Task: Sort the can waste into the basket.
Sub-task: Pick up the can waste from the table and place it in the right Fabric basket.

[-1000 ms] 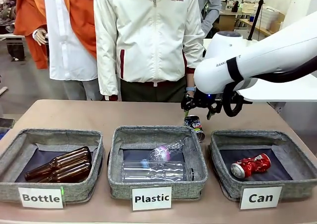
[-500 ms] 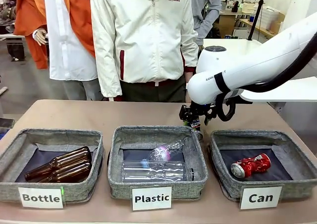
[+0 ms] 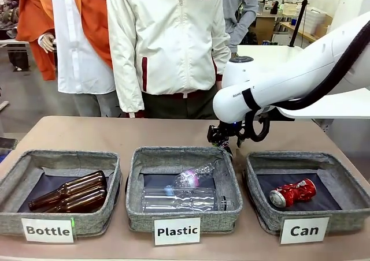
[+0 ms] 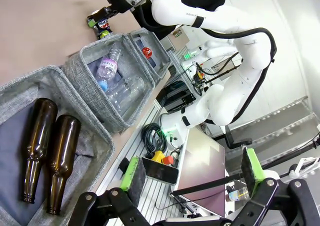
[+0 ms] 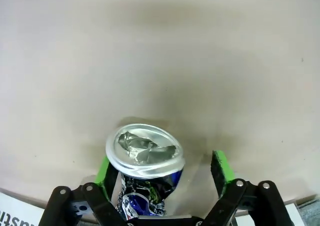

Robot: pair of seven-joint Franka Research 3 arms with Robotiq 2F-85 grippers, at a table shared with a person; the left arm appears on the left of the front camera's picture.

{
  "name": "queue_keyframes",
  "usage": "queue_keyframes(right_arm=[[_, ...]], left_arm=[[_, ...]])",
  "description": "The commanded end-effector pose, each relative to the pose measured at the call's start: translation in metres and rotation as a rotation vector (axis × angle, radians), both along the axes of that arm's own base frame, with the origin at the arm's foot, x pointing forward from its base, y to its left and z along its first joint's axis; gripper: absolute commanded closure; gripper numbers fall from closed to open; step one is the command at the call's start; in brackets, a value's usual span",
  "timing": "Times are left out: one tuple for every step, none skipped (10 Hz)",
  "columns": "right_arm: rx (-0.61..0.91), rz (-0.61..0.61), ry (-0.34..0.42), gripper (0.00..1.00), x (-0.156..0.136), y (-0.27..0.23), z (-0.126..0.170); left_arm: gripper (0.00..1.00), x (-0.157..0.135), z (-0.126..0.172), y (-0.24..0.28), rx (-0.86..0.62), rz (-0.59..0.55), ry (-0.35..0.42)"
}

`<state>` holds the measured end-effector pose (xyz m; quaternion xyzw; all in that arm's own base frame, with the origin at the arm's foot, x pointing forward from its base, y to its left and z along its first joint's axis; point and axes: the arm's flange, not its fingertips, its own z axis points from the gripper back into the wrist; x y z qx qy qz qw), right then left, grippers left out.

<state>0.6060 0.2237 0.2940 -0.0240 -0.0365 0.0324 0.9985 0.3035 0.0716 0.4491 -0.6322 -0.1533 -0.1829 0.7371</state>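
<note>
A crushed black can (image 5: 144,192) with a dented silver top stands on the tan table between the fingers of my right gripper (image 5: 162,171). That gripper is open; its left pad is against the can and its right pad stands off. In the front view my right gripper (image 3: 222,138) hangs low behind the middle basket and hides the can. A red crushed can (image 3: 293,192) lies in the grey basket (image 3: 267,215) labelled "Can" at the right. My left gripper (image 4: 192,170) is open and holds nothing, off the table's left side.
A basket labelled "Plastic" (image 3: 141,215) holds clear bottles and stands just in front of the right gripper. At the left, a "Bottle" basket (image 3: 11,183) holds two brown bottles (image 3: 69,191). A person in a white jacket (image 3: 167,41) stands at the far edge.
My right arm has come down, so its gripper now straddles the black can, which showed plainly on the table a second ago. The person's left hand has drawn back.
</note>
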Motion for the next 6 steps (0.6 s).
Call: queue_keyframes(right_arm=[[-0.036,-0.021,0.008,0.6,0.0075,0.0054,0.0022],[-0.035,-0.022,0.011,0.6,0.0075,0.0056,0.003],[-0.031,-0.02,0.012,0.65,0.0077,0.0063,0.0039],[-0.036,-0.015,0.018,0.75,0.0075,0.0066,0.004],[-0.046,-0.016,0.023,1.0,0.0066,0.0065,0.0037],[-0.048,-0.022,0.023,0.97,0.0061,0.0059,0.0038]], left_arm=[[0.0,-0.0015,0.005,0.0003,-0.019,0.003,0.009],[0.0,-0.0015,0.005,0.0003,-0.019,0.003,0.009],[0.0,-0.0015,0.005,0.0003,-0.019,0.003,0.009],[0.0,-0.0015,0.005,0.0003,-0.019,0.003,0.009],[0.0,-0.0015,0.005,0.0003,-0.019,0.003,0.009],[0.0,-0.0015,0.005,0.0003,-0.019,0.003,0.009]])
